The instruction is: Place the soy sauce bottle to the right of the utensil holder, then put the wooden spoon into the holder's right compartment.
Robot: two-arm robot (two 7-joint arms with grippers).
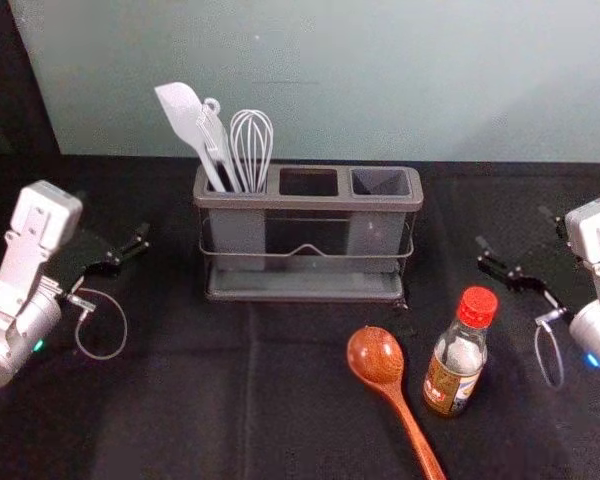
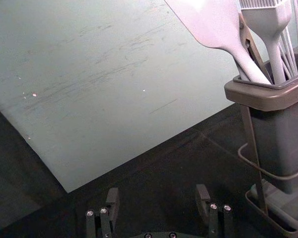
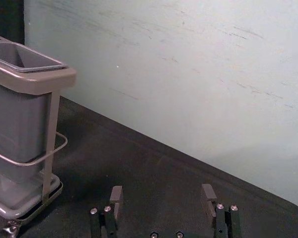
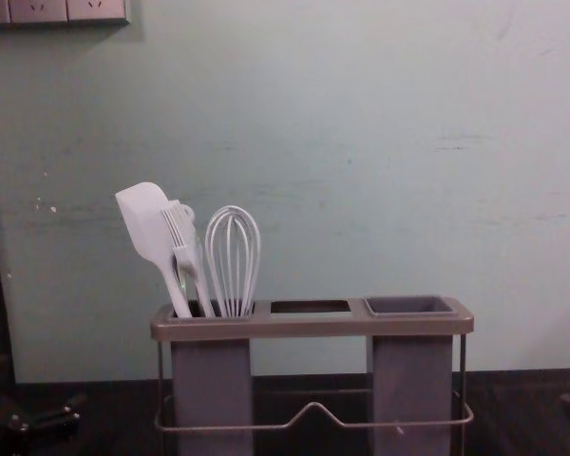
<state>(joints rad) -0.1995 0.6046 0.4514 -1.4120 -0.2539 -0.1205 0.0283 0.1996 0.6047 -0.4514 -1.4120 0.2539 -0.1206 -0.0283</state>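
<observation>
My left gripper (image 1: 114, 218) is open and empty, left of the grey utensil holder (image 1: 305, 296); the left wrist view shows the left gripper (image 2: 155, 198) with its fingertips well apart. On the holder's other side, my right gripper (image 1: 514, 230) hangs open, and the right wrist view has the right gripper (image 3: 162, 198) holding nothing. The soy sauce bottle (image 1: 460, 355), red-capped, stands upright in front of the holder's right end. Just left of it lies the wooden spoon (image 1: 377, 357), bowl toward the holder. The right compartment (image 4: 408, 305) looks empty.
A white spatula (image 1: 183, 115), a brush and a whisk (image 1: 252, 140) stand in the holder's left compartment. Behind the black-covered table (image 1: 170, 400) rises a pale wall (image 1: 380, 80). Wall sockets (image 4: 66, 9) appear at the chest view's upper left.
</observation>
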